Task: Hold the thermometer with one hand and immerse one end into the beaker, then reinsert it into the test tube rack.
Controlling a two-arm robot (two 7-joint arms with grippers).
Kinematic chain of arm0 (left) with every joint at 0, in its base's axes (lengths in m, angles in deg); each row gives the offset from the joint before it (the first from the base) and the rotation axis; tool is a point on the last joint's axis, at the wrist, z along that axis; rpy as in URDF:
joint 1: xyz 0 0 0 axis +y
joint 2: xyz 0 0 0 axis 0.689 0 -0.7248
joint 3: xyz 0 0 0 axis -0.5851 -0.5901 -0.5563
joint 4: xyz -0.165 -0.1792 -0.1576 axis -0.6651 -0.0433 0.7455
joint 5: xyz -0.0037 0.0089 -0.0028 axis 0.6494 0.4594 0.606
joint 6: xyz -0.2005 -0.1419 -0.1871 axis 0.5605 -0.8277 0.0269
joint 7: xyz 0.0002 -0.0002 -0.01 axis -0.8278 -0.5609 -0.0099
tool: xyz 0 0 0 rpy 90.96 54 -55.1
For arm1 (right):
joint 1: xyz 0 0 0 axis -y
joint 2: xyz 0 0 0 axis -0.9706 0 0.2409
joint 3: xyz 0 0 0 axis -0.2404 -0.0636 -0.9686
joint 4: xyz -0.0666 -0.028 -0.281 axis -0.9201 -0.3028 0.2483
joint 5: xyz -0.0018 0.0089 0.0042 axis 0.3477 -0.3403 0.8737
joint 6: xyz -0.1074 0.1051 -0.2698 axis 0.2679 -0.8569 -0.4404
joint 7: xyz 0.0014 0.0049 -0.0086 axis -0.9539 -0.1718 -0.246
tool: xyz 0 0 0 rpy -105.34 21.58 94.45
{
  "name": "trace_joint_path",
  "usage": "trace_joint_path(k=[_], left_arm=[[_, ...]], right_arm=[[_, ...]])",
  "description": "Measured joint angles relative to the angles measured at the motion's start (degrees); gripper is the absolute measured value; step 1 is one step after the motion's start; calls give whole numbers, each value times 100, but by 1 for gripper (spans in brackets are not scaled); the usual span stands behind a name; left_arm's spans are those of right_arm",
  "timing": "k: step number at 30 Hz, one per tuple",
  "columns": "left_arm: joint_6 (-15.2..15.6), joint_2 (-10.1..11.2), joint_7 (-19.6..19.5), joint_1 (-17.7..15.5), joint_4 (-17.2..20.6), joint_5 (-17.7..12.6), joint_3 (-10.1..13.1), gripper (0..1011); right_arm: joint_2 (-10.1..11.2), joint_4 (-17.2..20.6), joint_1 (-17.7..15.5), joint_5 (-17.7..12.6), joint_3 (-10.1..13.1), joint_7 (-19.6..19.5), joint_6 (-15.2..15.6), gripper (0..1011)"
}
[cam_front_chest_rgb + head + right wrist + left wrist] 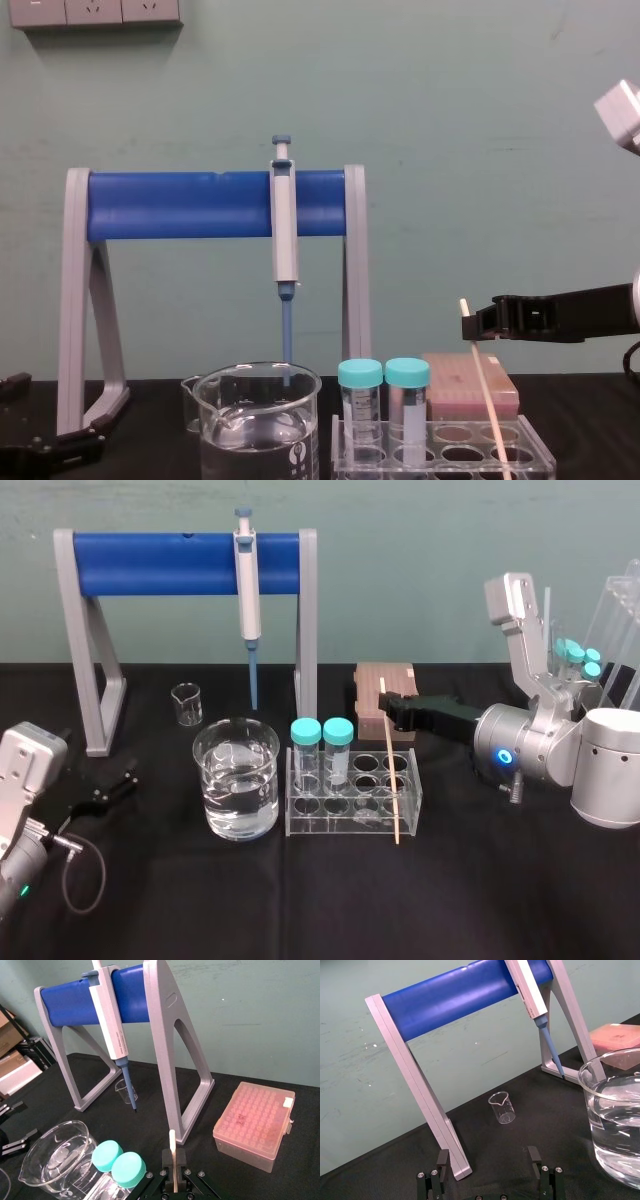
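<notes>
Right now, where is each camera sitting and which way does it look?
Head: up high, looking down on the table; left gripper at left, right gripper holding the thermometer at right.
Chest: lower, looking across at beaker and rack; right gripper shows at right.
Left wrist: on the left arm, facing the stand; its open fingers show.
Right wrist: on the right arm, facing the tip box; its fingers pinch the thermometer.
Shared: all four see the pipette.
</notes>
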Motion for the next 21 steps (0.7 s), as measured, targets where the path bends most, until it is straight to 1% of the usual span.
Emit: trace_joint_path(k=[11, 21], left_arm=[[0, 0, 0, 0, 0, 0, 0, 1004], [0, 0, 0, 0, 0, 0, 0, 1003]], right_arm=[[0, 0, 0, 0, 0, 0, 0, 36], [185, 337, -145, 229, 9, 119, -515, 36]])
